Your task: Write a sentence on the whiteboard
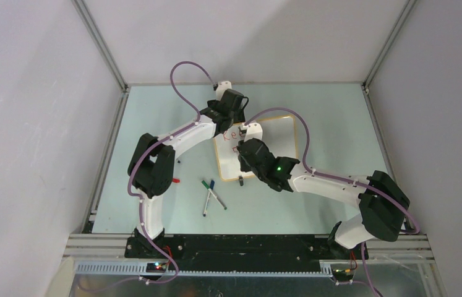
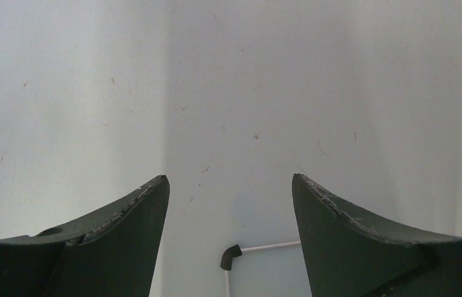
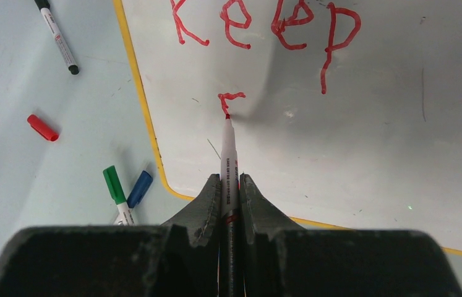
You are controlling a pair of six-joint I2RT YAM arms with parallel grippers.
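The whiteboard [image 3: 352, 154] is seen as glossy and smooth, the table [image 2: 228, 93] matt and speckled, the marker [image 3: 229, 154] smooth plastic, the left fingers [image 2: 123, 235] matt black with scratched edges.

Free room: right half of whiteboard [image 1: 281, 133] and table [image 1: 339, 124] to its right, except where right arm reaches over them. Obstacles: left gripper [image 2: 231, 182], jaws apart, at board's far-left corner; right gripper [image 3: 229, 182] w/ red marker [image 3: 228, 145] over board's left part; green-capped marker [image 3: 114, 184], blue-capped marker [image 3: 138, 189], red cap [image 3: 42, 128] on table left of board.
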